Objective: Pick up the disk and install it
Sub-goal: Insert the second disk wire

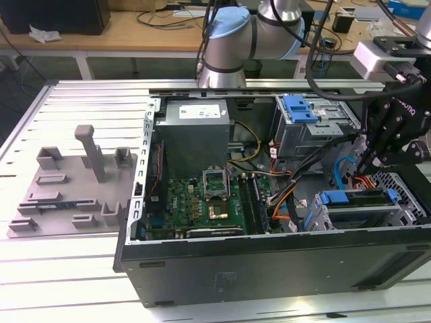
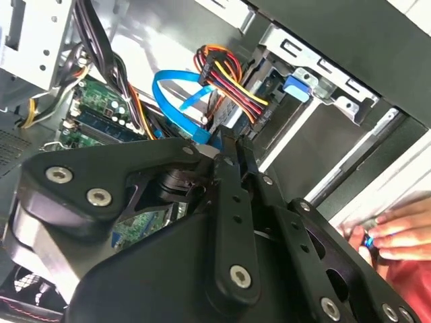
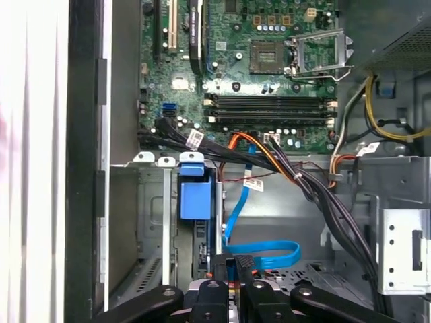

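Observation:
The disk sits on edge in the drive cage (image 1: 397, 202) at the exterior view's right end of the open computer case. Its blue bracket (image 1: 353, 197) shows along the cage top, and also in both wrist views (image 3: 195, 198) (image 2: 296, 87). My gripper (image 1: 367, 165) hangs just above that cage, beside the orange and blue cables. The black fingers are nearly shut, most likely with something thin between them, in both wrist views (image 3: 234, 266) (image 2: 225, 145). The tips are close to the blue data cable (image 3: 266, 252) and its plug, behind the disk.
The case holds a motherboard (image 1: 209, 202), a grey power supply (image 1: 195, 128) and a second cage with a blue bracket (image 1: 300, 108). Cable bundles (image 3: 303, 182) cross the gap. A grey fixture plate (image 1: 67, 188) lies at the exterior view's left. A person's hand (image 2: 390, 235) is outside the case wall.

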### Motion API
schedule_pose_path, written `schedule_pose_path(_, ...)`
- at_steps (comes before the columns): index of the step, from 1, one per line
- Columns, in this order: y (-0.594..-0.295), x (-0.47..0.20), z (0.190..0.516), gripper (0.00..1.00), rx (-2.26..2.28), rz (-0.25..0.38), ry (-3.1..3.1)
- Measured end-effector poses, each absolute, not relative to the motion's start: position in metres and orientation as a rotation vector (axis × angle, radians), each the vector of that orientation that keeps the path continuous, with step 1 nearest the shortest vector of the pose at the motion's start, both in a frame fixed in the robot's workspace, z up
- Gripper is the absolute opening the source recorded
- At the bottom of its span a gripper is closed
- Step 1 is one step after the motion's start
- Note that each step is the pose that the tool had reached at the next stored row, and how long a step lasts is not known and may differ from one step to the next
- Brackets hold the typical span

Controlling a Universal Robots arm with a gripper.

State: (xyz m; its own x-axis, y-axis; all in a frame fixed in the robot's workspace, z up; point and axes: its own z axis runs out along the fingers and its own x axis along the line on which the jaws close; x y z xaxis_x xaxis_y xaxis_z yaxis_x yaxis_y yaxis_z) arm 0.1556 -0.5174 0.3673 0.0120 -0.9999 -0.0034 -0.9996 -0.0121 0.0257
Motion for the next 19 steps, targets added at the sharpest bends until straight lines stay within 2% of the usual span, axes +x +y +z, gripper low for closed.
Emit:
schedule_pose_path(10, -0.541, 0.156, 0.367, 0.16, 2.259, -0.077, -2.230)
schedule_pose_path(19, -0.542, 0.155, 0.366, 0.16, 2.262, -0.080, -2.233)
